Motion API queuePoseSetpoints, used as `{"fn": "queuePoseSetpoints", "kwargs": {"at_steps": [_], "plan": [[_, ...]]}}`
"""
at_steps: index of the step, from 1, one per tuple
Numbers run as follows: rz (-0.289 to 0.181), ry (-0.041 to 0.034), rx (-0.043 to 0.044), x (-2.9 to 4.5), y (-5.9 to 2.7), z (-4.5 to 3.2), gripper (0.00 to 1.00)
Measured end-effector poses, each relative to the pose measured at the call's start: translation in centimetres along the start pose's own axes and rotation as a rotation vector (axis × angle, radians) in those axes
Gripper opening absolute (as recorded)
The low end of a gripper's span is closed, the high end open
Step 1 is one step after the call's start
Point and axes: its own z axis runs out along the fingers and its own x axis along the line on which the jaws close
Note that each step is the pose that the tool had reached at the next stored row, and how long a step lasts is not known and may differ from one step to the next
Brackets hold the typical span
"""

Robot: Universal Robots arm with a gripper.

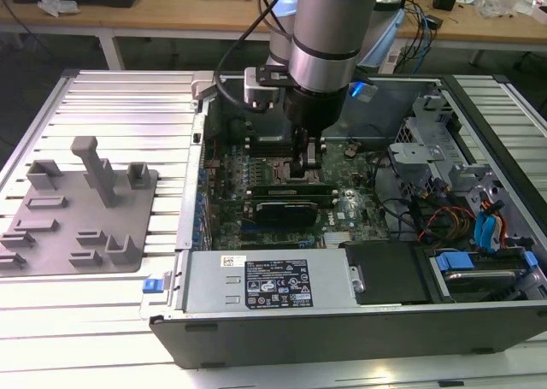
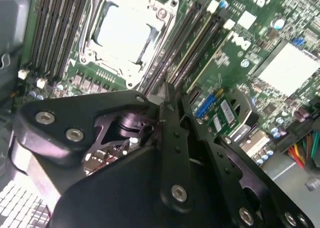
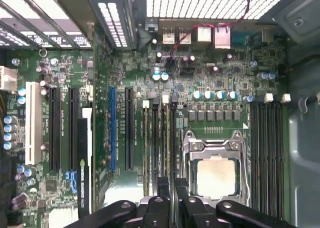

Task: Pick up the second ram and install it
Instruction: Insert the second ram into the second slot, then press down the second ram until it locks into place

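Observation:
My gripper is down inside the open computer case, over the motherboard beside the processor socket. In both wrist views its black fingers stand close together. They are shut on the top edge of the second ram, a thin dark stick. The stick stands upright along a memory slot right next to the socket. In the second wrist view the second ram runs away from the gripper among parallel slots. The gripper hides the stick's near end.
A grey moulded tray with upright posts lies on the slatted table at the exterior view's left. Inside the case are a black expansion card, the power supply, a drive cage with cables, and more memory slots beyond the socket.

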Motion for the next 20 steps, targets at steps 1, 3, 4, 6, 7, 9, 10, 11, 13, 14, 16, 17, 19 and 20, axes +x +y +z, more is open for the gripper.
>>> {"fn": "queuePoseSetpoints", "kwargs": {"at_steps": [1,3,4,6,7,9,10,11,13,14,16,17,19,20], "plan": [[0.000,0.0000,-0.0001,0.00,-0.01,0.00,0.16],[0.000,0.0000,-0.0001,-0.01,-0.01,0.00,0.16],[0.000,0.0000,0.0000,-0.01,-0.01,0.00,0.16],[0.000,0.0000,-0.0001,-0.02,-0.01,0.00,0.16],[0.000,0.0000,-0.0001,-0.02,-0.01,0.00,0.16],[0.000,0.0000,-0.0001,-0.03,-0.01,0.00,0.16],[0.000,0.0000,-0.0001,-0.03,-0.01,0.00,0.16],[0.000,0.0000,-0.0001,-0.04,-0.01,0.00,0.16],[0.000,0.0000,-0.0001,-0.04,-0.01,0.00,0.16],[0.000,0.0000,-0.0001,-0.05,-0.01,0.00,0.16],[0.000,0.0000,-0.0001,-0.05,-0.01,0.00,0.16],[0.000,0.0000,-0.0001,-0.05,-0.01,0.00,0.15],[0.000,0.0000,-0.0001,-0.06,-0.01,0.00,0.08],[0.000,0.0000,-0.0001,-0.06,-0.01,0.00,0.08]]}}
